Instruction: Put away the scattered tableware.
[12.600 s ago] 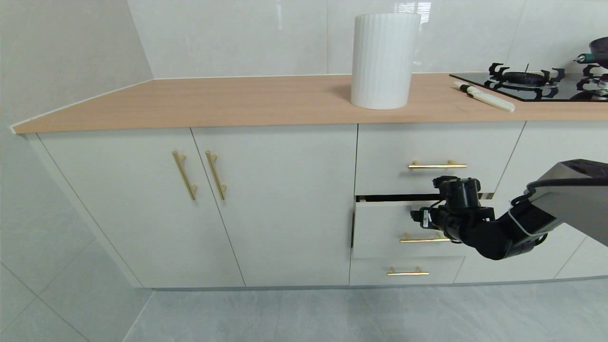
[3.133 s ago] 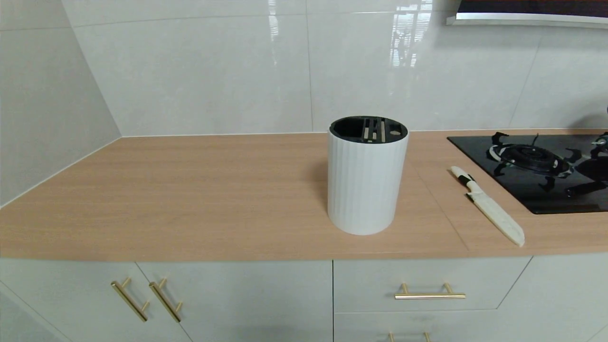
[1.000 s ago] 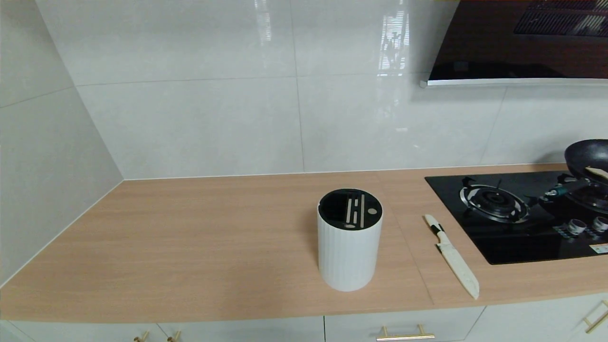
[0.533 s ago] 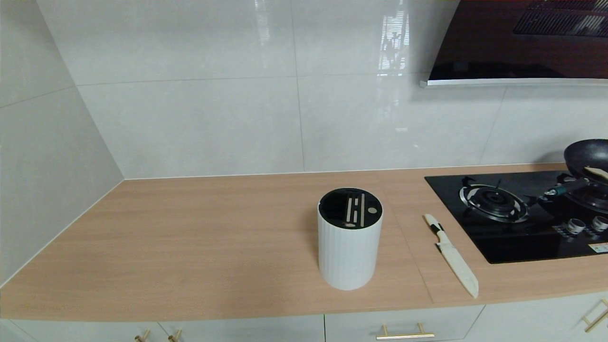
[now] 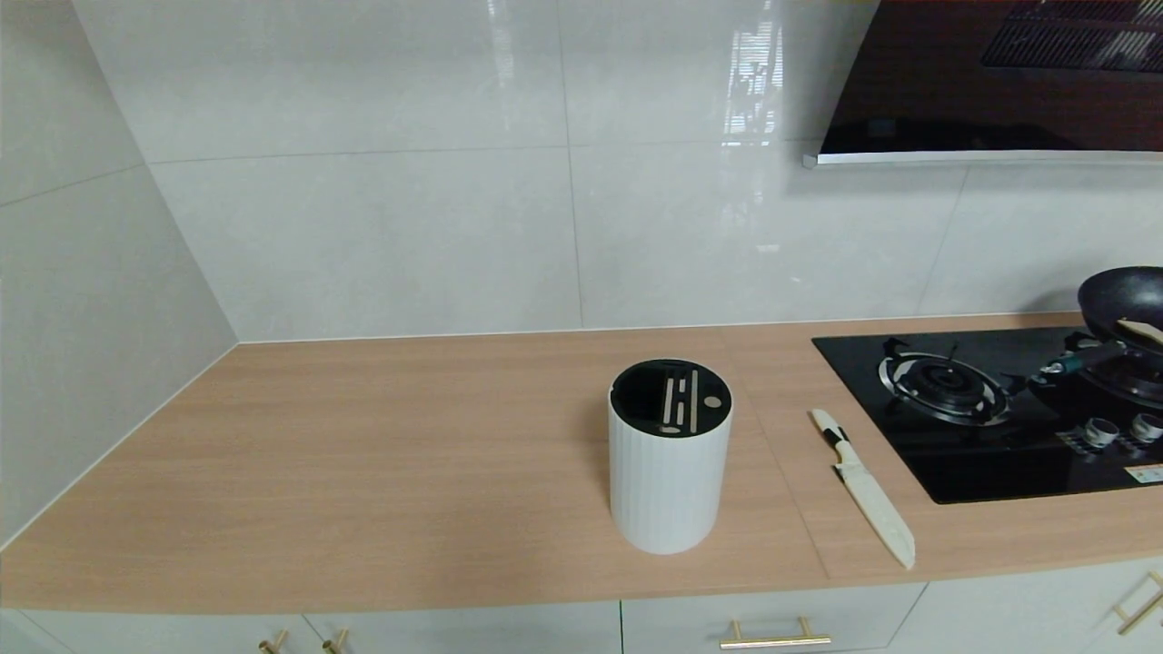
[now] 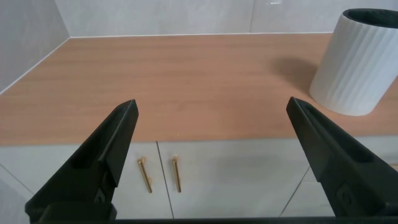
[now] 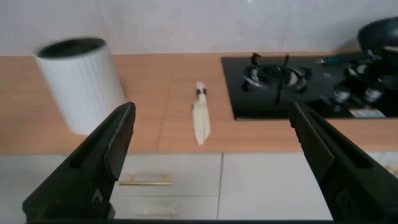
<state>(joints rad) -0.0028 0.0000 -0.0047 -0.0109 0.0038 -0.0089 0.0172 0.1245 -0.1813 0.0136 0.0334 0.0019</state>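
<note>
While our left hand (image 6: 211, 103) and right hand (image 7: 212, 107) both hang with fingers spread wide, gripping nothing, we see the knife (image 5: 863, 498) lying flat on the tabletop (image 5: 363, 472). It sits between the upright white ribbed knife holder (image 5: 670, 481) and the black stove (image 5: 981, 454), touching neither, handle toward the wall.

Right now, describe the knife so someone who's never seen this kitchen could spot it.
Find the wooden counter under the tiled wall. Between the white ribbed holder and the black hob, near the front edge, lies the knife. It is the one flat, slim thing there: pale blade, pale handle with a black band.
</note>
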